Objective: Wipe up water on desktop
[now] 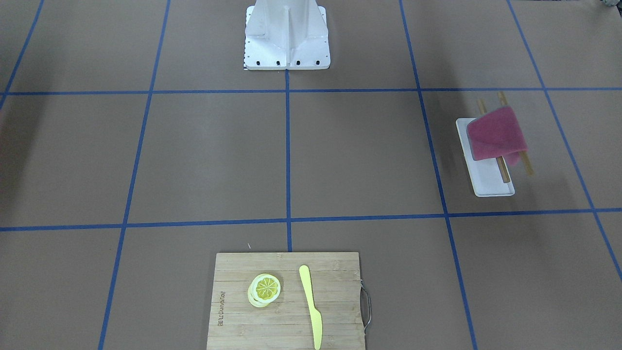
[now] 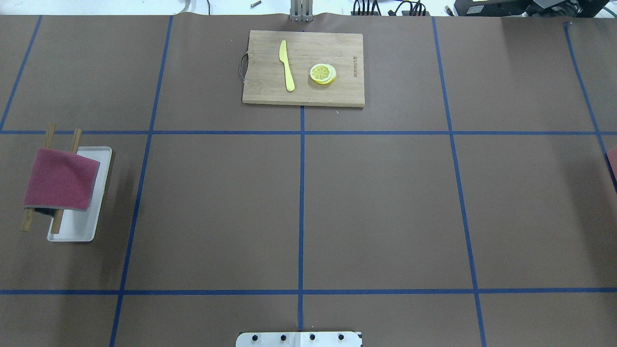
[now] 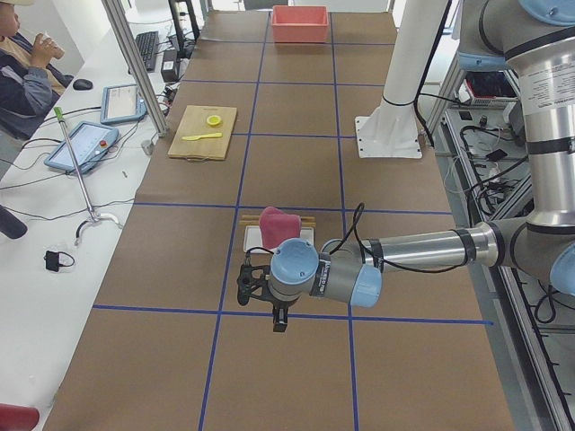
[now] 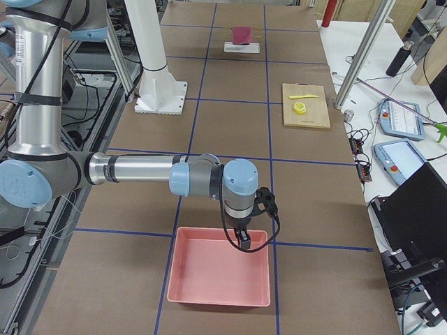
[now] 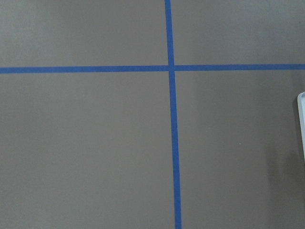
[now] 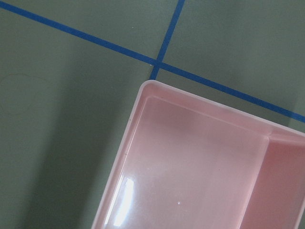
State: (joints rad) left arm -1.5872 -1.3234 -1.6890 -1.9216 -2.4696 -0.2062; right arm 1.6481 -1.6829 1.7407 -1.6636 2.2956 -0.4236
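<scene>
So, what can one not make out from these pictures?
- Water on the desktop: no puddle shows clearly in any view; it is too faint to tell.
- The left tool and the right tool: they appear only in the side views, too small to tell open or shut, and can't be seen in the others.
- The pink bin: cut off by the right wrist view's edges.
- The white tray: partly hidden under the red cloth in the overhead view.

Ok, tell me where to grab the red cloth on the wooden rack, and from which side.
Probably pinch the red cloth on its flat top, where it spans the two wooden rails, coming straight down from above. It drapes over the rails above the white tray, so the stretch between them likely has room beneath for a pinch to close, and lifting upward should free it.
</scene>
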